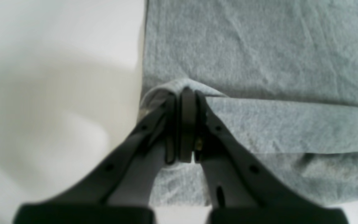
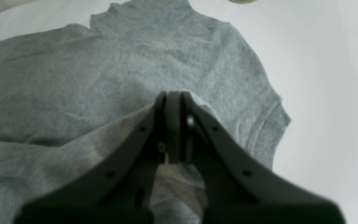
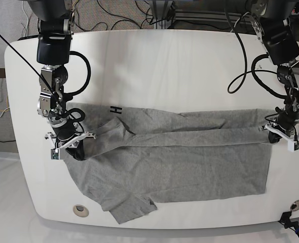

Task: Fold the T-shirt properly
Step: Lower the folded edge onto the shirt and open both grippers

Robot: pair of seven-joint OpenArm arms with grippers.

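Both arms' jaws were closed on the gray T-shirt [image 3: 164, 167], pinching its far edge to carry a lengthwise fold across the white counter [image 3: 164, 61].

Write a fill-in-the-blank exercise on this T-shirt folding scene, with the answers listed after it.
1. The T-shirt is ____ in color.
2. Both the left end effector and the right end effector are ____ on its fabric.
3. The shirt lies on a ____ table.
4. In the base view, the free sleeve points toward the table's ____ edge.

Answers: gray; shut; white; near
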